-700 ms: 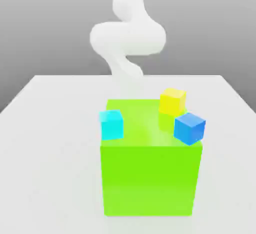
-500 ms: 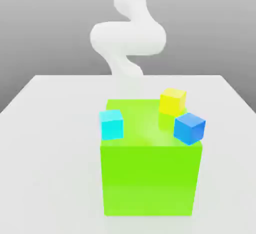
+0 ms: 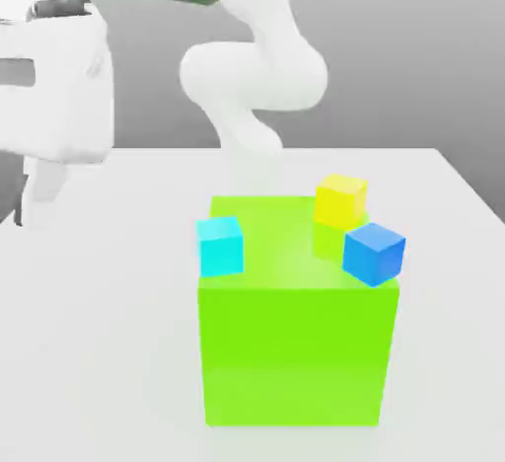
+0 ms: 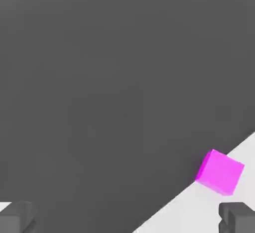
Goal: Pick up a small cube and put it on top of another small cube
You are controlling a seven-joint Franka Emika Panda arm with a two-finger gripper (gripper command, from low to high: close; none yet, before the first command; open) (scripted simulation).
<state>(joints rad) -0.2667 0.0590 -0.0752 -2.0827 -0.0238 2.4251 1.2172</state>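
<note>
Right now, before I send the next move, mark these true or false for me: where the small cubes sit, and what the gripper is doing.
1. The gripper is open and holds nothing. True.
2. The magenta cube sits on the big green cube. False: it lies on the white table, near its edge.
3. The yellow cube is stacked on the blue cube. False: they are apart.
4. The cyan cube is toward the exterior view's left of the blue cube. True.

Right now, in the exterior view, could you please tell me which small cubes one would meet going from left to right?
cyan cube → yellow cube → blue cube, with the robot's hand further left than all of them.
</note>
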